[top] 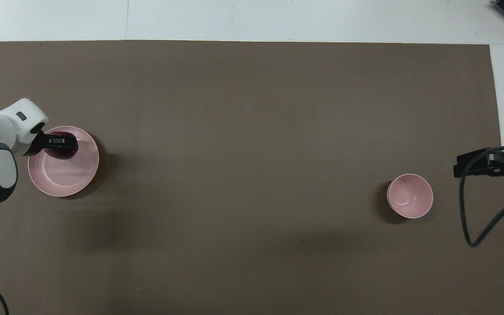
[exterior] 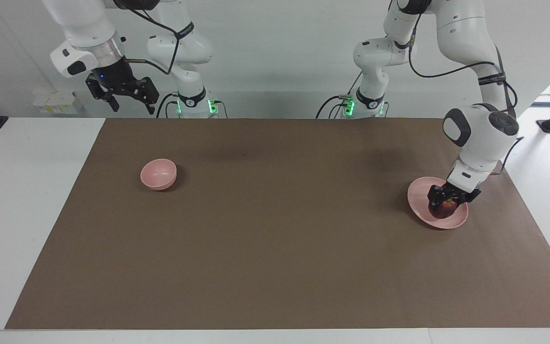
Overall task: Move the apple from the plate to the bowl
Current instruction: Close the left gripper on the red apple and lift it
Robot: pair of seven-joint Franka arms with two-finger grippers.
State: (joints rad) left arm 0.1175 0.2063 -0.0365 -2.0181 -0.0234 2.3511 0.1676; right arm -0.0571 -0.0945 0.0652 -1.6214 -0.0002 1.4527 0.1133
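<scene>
The dark red apple point(exterior: 443, 210) point(top: 62, 151) is on or just above the pale pink plate point(exterior: 419, 192) point(top: 66, 180) at the left arm's end of the table; I cannot tell whether it touches the plate. My left gripper point(exterior: 447, 204) point(top: 59, 142) reaches down onto the apple from above and is shut on it, its fingers at the apple's sides. The small deep pink bowl point(exterior: 159, 174) point(top: 410, 195) stands empty toward the right arm's end. My right gripper point(exterior: 122, 95) point(top: 488, 163) waits open, high in the air beside the bowl's end of the mat.
A brown mat point(exterior: 275, 229) covers most of the white table point(exterior: 26, 191). A black cable point(top: 470, 210) hangs from the right arm near the bowl. Small white boxes point(exterior: 55, 102) sit at the table's corner by the right arm.
</scene>
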